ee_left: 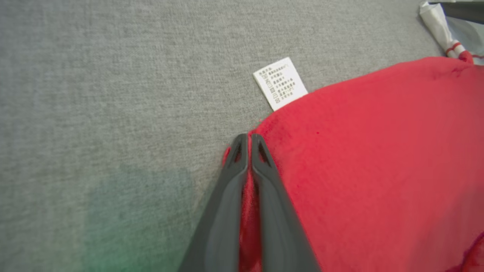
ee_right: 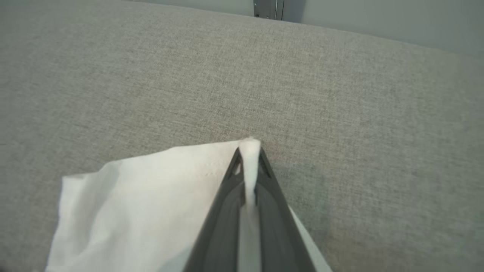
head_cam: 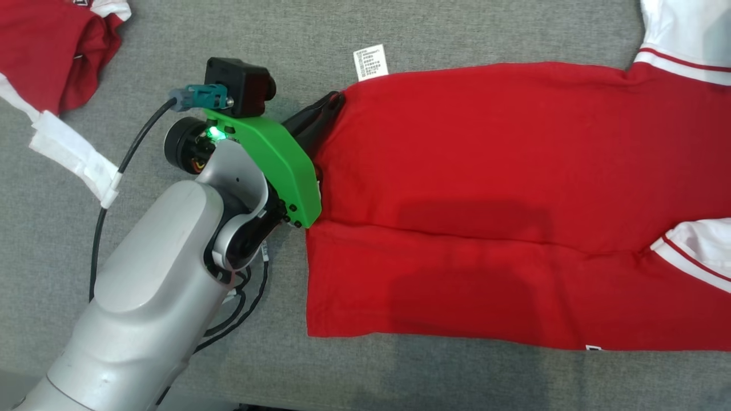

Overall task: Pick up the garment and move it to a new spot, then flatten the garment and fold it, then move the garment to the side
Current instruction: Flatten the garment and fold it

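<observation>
The garment [head_cam: 485, 188] is a red shirt with white, red-striped sleeves, lying on the grey cloth surface with its near side folded in, a white care label [head_cam: 371, 63] sticking out at its upper hem corner. My left gripper [head_cam: 331, 105] is shut on that hem corner; in the left wrist view the gripper [ee_left: 249, 138] pinches red cloth of the garment [ee_left: 378, 170] just below the label [ee_left: 280, 83]. My right gripper [ee_right: 249, 149] is shut on a white part of the garment [ee_right: 151, 204], a thin fold of it squeezed between the fingers.
A second red and white garment [head_cam: 57, 57] lies crumpled at the upper left of the head view. The grey padded surface [head_cam: 240, 40] runs on all sides; its far edge and a wall [ee_right: 378, 19] show in the right wrist view.
</observation>
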`<state>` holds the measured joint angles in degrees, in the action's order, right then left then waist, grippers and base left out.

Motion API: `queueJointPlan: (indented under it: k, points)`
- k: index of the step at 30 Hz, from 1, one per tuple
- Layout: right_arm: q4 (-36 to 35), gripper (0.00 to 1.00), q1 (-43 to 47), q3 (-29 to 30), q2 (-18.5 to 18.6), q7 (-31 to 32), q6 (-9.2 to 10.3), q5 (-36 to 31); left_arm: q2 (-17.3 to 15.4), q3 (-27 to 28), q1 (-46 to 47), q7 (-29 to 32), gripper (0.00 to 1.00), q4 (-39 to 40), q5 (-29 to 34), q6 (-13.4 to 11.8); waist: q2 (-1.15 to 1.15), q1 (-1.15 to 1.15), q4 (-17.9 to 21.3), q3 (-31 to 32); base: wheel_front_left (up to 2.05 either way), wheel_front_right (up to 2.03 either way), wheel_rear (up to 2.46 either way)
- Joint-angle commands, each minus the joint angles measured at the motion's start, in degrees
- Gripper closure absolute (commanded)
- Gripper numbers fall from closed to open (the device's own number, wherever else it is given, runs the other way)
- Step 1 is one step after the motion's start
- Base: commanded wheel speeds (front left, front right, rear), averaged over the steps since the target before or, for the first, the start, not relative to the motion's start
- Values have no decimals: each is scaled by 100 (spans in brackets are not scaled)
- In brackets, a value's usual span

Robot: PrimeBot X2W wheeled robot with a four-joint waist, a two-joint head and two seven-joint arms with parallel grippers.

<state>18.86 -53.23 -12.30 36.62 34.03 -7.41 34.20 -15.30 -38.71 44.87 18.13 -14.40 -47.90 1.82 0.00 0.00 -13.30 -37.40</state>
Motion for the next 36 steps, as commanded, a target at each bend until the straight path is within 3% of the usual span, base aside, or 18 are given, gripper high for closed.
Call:
queueJointPlan:
  k: [1, 15, 25, 36]
  points:
    - [48, 100, 158, -87, -22, -106, -13, 82, -64, -164, -401, 162, 100, -163, -83, -6, 0, 0, 91, 89, 0, 0, 0]
    - [-247, 100, 467, 24, 243, -1445, -7, 735, -507, 341, -431, -485, 100, 406, 107, -308, 0, 0, 468, 787, 0, 0, 0]
    - [-1370, 100, 2284, 355, 519, -2060, -7, 1233, -931, 256, -1521, -633, 100, 1421, 115, -575, 0, 0, 767, 1343, 0, 0, 0]
    - [-2547, 100, 4528, 1188, -127, -2322, -8, 1300, -1167, 313, -2704, -1083, 100, 1900, 2, -843, 0, 0, 1023, 1772, 0, 0, 0]
